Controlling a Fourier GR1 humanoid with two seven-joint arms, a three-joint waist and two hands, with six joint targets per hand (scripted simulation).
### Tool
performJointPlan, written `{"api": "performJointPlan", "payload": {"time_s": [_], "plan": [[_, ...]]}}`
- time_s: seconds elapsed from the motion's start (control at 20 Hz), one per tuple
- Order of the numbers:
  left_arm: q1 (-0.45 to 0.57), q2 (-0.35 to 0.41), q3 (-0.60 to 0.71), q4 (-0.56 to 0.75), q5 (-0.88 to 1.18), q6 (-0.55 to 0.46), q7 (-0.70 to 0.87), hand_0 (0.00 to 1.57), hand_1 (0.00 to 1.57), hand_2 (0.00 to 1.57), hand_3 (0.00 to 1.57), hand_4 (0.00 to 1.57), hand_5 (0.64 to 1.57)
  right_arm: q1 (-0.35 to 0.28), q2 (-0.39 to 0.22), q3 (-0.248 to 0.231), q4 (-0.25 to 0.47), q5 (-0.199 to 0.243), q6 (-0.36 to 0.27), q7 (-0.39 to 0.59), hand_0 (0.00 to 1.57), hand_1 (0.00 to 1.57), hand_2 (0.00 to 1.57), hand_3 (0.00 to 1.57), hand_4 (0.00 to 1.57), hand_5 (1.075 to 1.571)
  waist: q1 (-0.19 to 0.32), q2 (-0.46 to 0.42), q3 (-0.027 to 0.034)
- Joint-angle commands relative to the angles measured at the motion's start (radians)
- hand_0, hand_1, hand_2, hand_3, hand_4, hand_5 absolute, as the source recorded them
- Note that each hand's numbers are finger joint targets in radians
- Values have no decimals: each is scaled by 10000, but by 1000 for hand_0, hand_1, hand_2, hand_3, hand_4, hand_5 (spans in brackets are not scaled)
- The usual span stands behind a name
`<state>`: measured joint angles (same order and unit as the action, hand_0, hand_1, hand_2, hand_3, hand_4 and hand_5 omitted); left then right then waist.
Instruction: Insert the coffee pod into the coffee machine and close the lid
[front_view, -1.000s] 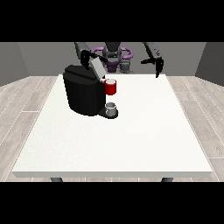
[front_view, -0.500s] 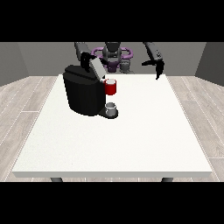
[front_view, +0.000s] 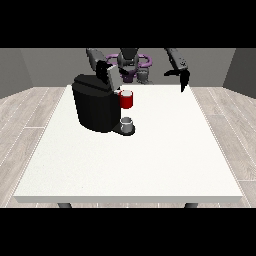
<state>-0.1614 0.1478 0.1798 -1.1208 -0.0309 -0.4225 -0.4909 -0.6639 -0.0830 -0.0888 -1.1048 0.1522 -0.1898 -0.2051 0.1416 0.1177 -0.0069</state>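
So the big black boxy coffee machine (front_view: 96, 107) sits on the white bench (front_view: 150, 160), with a red thing at the machine (front_view: 127, 100) and a small grey thing (front_view: 127, 121) on its base. The hand at the view's left (front_view: 105, 71) is right above the machine, can't tell its fingers. The hand at the view's right (front_view: 183, 77) hangs clear, fingers pointing down, holding nothing.

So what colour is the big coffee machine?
Black, the boxy coffee machine, seen in the front view.

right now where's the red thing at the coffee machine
In the front view, the red thing sits left of centre, at the coffee machine's right side, above a grey thing.
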Motion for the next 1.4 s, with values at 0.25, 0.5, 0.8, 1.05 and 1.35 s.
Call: {"api": "performJointPlan", "payload": {"time_s": [0.25, 0.5, 0.8, 1.05, 1.35], "plan": [[-598, 396, 227, 525, 457, -585, 248, 0, 0, 0, 0, 384, 1571, -798, 595, 894, 403, 799, -482, 330, 0, 0, 0, 0, 421, 1571, 370, 267, 65], [-233, 270, -32, 544, 276, -585, 436, 0, 0, 0, 0, 319, 1571, -1050, 403, 952, 318, 899, -610, 1267, 0, 0, 0, 0, 363, 1571, 749, -87, 67], [-892, 86, -177, 634, 127, -384, -44, 0, 0, 0, 0, 293, 1571, -2328, 411, 1507, 777, 1902, -1022, 1159, 0, 0, 0, 0, 455, 1571, 1048, 589, 64], [-634, -19, -241, 773, 102, -340, -414, 0, 0, 0, 0, 366, 1571, -2868, 810, 1046, 918, 1256, -821, 891, 0, 0, 0, 0, 393, 1571, 800, 470, 66], [-575, 41, -222, 1100, -13, -180, -508, 0, 0, 0, 0, 168, 1571, -2210, 827, 2256, 1032, 814, -215, 473, 0, 0, 0, 0, 474, 1571, 701, 201, 68]]}}
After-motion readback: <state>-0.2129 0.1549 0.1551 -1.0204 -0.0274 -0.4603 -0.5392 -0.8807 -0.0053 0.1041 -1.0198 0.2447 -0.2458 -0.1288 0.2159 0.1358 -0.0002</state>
